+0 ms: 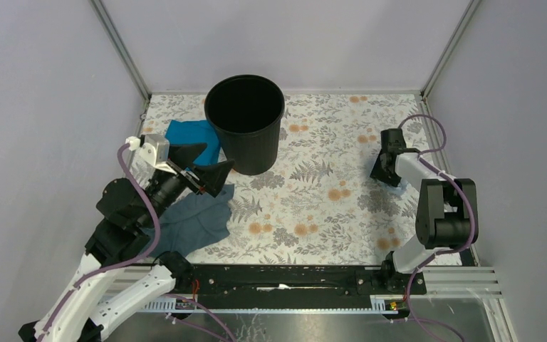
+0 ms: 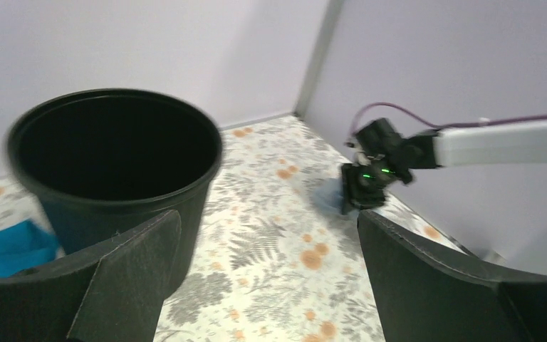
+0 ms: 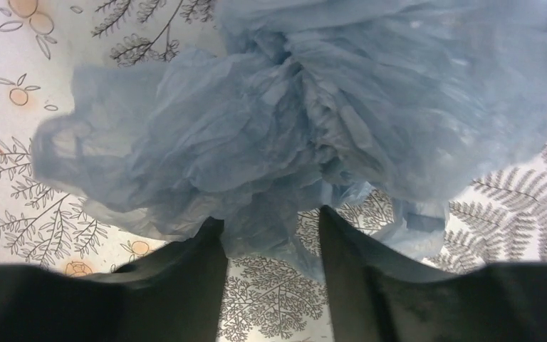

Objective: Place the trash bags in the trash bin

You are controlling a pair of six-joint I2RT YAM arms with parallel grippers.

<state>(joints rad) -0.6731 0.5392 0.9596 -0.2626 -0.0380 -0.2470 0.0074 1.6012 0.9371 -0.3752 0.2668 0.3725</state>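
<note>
Two arms and four loose items, entered near to far.

Grey-blue cloth: crumpled flat on the floral table, near left, beside the left arm; seen in the top view only.

Trash bags: one pale blue translucent heap, crinkled, lying on the table at the right side, well apart from the trash bin; its long axis runs side to side across the right wrist view, with a loop end pointing left; the top view shows only a pale sliver under the arm, and the left wrist view a blurred blue patch.

Right gripper: down at the table over the heap; its fingers stand about half open with a gap between them, and film fills that gap at the tips; whether they pinch it cannot be told.

Left gripper: held above the table, jaws wide apart, holding nothing; it is aimed past the bin's wall toward the right arm, as its own camera shows.

Teal cloth: folded, just beside the bin's left wall.

Trash bin: upright, mouth pointing up, at far centre; the interior is dark in both views that show it.
</note>
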